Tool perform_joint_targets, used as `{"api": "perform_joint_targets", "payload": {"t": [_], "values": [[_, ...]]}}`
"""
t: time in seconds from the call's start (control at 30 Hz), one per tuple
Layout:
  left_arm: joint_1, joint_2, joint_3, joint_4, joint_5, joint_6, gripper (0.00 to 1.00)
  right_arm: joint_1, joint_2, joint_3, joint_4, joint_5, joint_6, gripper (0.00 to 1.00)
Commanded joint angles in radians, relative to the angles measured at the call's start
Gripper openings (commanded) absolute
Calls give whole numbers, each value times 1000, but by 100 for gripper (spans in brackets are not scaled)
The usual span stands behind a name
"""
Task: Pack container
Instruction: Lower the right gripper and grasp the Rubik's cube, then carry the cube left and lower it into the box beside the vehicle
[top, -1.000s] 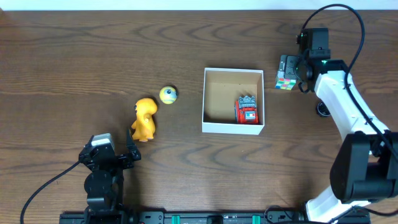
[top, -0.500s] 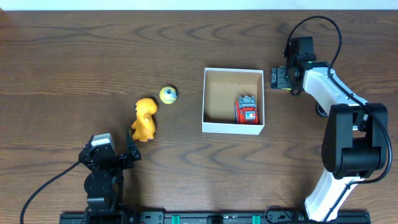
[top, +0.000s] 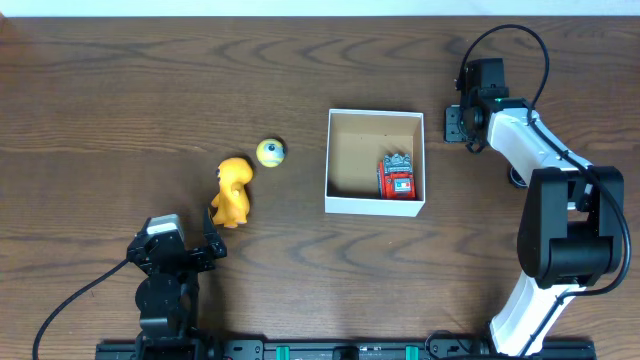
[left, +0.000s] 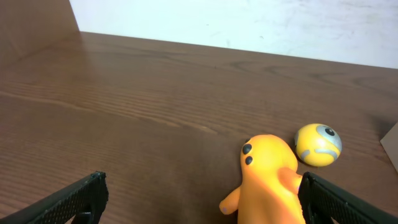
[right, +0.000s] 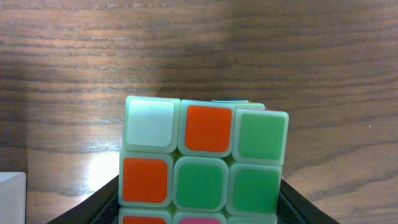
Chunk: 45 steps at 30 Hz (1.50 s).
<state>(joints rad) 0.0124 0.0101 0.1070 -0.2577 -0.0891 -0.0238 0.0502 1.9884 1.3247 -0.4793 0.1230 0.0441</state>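
Claw on right (top: 456, 124) is gripping cube (right: 205, 162) squarely, likely needing straight lift over container (top: 328, 160) wall; left claw (left: 202, 191) is idling open.

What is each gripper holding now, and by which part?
The right gripper pinches the puzzle cube by two opposite side faces. The left gripper is open and holds nothing.

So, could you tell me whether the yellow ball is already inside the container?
No, the yellow ball lies on the table to the left of the container, outside its white walls, near the orange toy.
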Motion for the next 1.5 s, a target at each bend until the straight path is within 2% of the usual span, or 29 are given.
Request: {"api": "perform_joint_targets", "payload": {"t": [0.0,0.4,0.77,1.07,1.47], "values": [[6,-6,-25,-6,-8,16,98,8,-58,4,-10,0,-1,46],[6,-6,-25,-6,-8,16,98,41,-357,4,-71,0,14,45],[6,-6,-25,-6,-8,16,98,213,-591,4,-253,0,231,45],[6,-6,-25,-6,-8,16,98,373,-538,3,-309,4,352,47],[6,-6,-25,-6,-8,16,98,385,-318,3,-237,3,408,49]]}}
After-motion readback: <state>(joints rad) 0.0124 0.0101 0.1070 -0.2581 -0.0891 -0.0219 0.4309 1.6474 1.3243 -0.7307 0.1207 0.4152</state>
